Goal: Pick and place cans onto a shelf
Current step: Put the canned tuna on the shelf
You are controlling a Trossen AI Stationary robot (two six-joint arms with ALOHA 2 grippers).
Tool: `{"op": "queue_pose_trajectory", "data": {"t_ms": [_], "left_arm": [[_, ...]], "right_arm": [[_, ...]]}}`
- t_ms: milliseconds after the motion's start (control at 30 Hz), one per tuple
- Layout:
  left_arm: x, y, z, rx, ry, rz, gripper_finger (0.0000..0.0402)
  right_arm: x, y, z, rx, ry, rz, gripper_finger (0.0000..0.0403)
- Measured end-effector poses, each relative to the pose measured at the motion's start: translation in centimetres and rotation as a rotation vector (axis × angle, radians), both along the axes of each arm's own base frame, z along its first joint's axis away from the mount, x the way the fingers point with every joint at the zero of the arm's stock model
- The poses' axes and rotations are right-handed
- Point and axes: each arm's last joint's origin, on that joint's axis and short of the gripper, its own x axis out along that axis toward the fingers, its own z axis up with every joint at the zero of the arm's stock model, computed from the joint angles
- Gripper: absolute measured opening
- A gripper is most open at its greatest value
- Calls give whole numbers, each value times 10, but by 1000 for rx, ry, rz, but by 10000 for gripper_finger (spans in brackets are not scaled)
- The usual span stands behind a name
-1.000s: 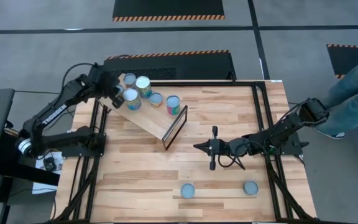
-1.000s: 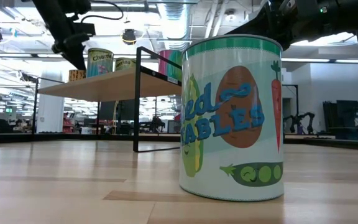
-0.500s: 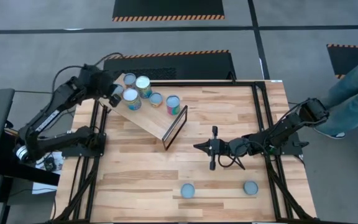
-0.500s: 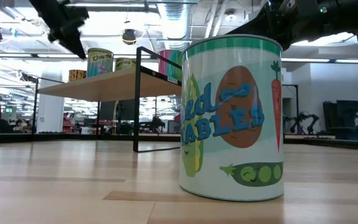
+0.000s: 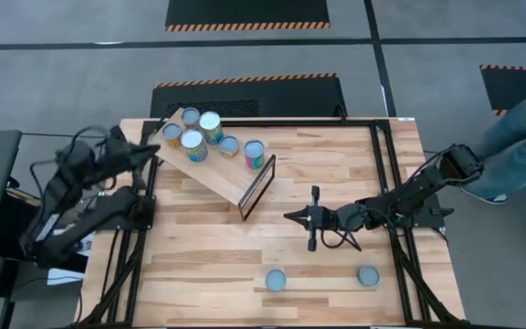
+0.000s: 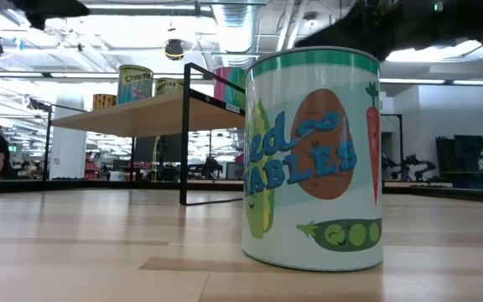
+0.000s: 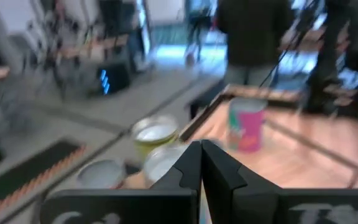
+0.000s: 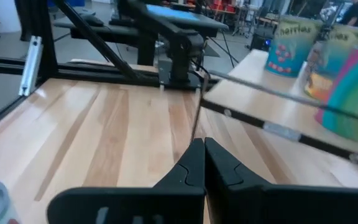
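With six cans shelved, the two loose cans [image 5: 276,280] at lower centre sit nearer the right claw [image 5: 289,217], pressed together, empty; left claw [image 5: 156,149], also pressed together, sits upper left by the shelf [image 5: 231,177].

Plank table [image 5: 336,174], slanted shelf [image 5: 222,178] (six cans [image 5: 210,127], seemingly), two cans [image 5: 276,280] loose
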Motion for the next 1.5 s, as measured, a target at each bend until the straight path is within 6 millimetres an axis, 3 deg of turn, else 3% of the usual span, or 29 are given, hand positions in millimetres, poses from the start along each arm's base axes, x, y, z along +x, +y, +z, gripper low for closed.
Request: {"op": "queue_pose_trajectory", "data": {"t_ms": [133, 367, 533, 767, 1200, 1500], "left_arm": [[-13, -15, -24, 40, -123, -74, 0], [0, -7, -34, 2, -116, -170, 0], [6, -4, -44, 12, -190, -256, 0], [17, 3, -58, -34, -234, -317, 0], [23, 5, -64, -12, -252, -301, 0], [35, 7, -78, 24, -299, -345, 0]], "right_arm": [[8, 9, 13, -27, 34, 21, 12], [29, 17, 48, -16, 326, 17, 12], [27, 20, 72, 98, 539, 60, 12], [6, 35, 71, 269, 739, 9, 12], [-61, 74, 53, 537, 1068, -306, 16], [-86, 103, 45, 752, 1056, -509, 94]]}}
